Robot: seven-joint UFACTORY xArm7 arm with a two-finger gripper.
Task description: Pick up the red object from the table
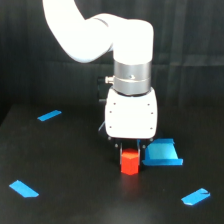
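My fingers [131,148] hang directly below the white wrist housing, just below the centre of the frame. Only their dark upper parts show beneath the housing, so I cannot tell from this view whether they are released or clenched on anything.

The red object [130,162] sits immediately under the housing, slightly below frame centre. Its top edge meets the dark finger parts. Its base appears to be at bench [65,200] level, though the black surface hides any gap, so it may be resting or barely lifted.

Surrounding items:
- A large blue piece [162,153] lies just to the right of the red object, close to touching it.
- A small blue strip [49,115] lies at the left, above mid-height.
- A second blue strip [23,188] lies at lower left.
- A third blue strip [196,196] lies at lower right.

Risks from this position:
1. Off-centre closure. If my fingers do not straddle the block evenly, one side contacts first and pushes it sideways.
2. Shallow hold. The contact looks confined to the block's upper part, so a lift could let it rotate or slip out.
3. Neighbour interference. The large blue piece is close enough that a finger on that side could catch its raised edge and drag it along.
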